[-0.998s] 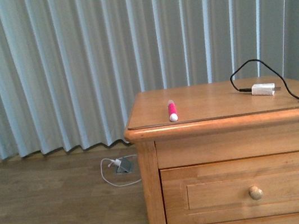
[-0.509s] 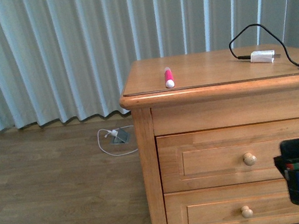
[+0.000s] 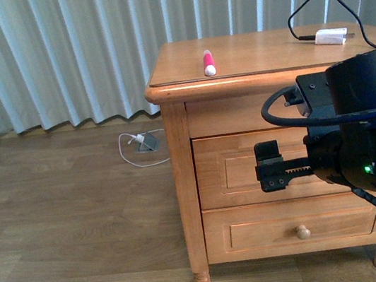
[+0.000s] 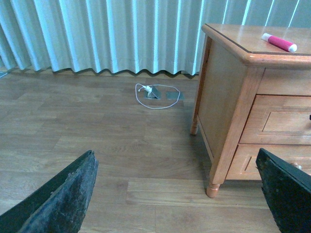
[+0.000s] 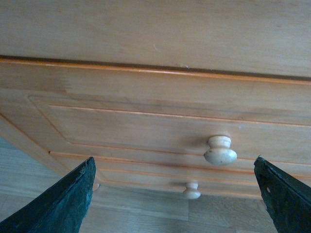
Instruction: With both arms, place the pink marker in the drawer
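While the marker [image 3: 208,62] is lying on the dresser [image 3: 259,47] top in the upper centre of the front frame, white cap toward the front edge, the drawer [image 3: 232,173] below it is sitting closed, well apart from it. The right gripper [image 3: 269,166] is hovering at centre right of that frame, level with the drawer front. Its bulky black arm [image 3: 368,127] is filling the right edge and hiding the knob. Seen from the right wrist, its fingers [image 5: 60,204] are standing spread wide and empty, and the drawer's knob [image 5: 219,150] is showing in the gap between them, touching neither. Seen from the left wrist, the left gripper [image 4: 175,194] is gaping just as wide, its fingers [image 4: 60,199] gripping nothing above the wooden floor [image 4: 121,145] beside the dresser. A white charger [image 3: 332,36] with a black cable [image 3: 310,10] is resting on the dresser top at upper right, well apart from the marker. Pale curtains [image 3: 53,55] are hanging behind.
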### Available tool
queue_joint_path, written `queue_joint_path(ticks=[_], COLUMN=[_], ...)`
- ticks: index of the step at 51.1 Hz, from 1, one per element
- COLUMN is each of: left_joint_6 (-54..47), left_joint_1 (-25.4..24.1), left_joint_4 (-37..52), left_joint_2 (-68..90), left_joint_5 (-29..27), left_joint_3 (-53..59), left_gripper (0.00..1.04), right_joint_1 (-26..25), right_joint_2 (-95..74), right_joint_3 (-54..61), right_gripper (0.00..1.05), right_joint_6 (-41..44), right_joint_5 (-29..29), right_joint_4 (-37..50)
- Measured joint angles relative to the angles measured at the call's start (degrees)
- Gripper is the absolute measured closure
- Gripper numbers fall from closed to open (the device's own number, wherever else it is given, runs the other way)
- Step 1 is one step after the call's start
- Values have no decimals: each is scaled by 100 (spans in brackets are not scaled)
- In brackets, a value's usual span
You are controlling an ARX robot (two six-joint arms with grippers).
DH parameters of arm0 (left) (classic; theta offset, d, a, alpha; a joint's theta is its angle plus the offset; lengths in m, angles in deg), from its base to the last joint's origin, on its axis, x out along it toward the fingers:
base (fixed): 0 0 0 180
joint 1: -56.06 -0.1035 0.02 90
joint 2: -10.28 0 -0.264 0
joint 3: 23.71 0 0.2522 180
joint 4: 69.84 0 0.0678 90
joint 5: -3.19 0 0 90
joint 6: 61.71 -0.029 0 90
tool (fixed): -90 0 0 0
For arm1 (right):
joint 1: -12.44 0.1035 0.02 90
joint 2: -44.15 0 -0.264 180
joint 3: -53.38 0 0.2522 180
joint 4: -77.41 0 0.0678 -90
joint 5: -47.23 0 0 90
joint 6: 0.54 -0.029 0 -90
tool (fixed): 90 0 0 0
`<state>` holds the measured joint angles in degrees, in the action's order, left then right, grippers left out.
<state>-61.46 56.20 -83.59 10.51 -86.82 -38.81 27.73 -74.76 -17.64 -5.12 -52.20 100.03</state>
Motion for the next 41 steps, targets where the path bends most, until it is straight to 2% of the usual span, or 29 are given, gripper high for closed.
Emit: queue_joint_path(ticks=[14,41], left_joint_6=[0,0], left_joint_1=[0,0], left_joint_4=[0,0], left_joint_2=[0,0], left_joint_5=[0,0], left_joint_3=[0,0], left_gripper=[6,6], right_joint_1=[-181,-450], right_joint_2=[-741,-1285], right_joint_3=[-699,-1108], right_gripper=[8,8], right_joint_6=[98,160], right_joint_5=[-85,-85], right_joint_4=[-83,-151])
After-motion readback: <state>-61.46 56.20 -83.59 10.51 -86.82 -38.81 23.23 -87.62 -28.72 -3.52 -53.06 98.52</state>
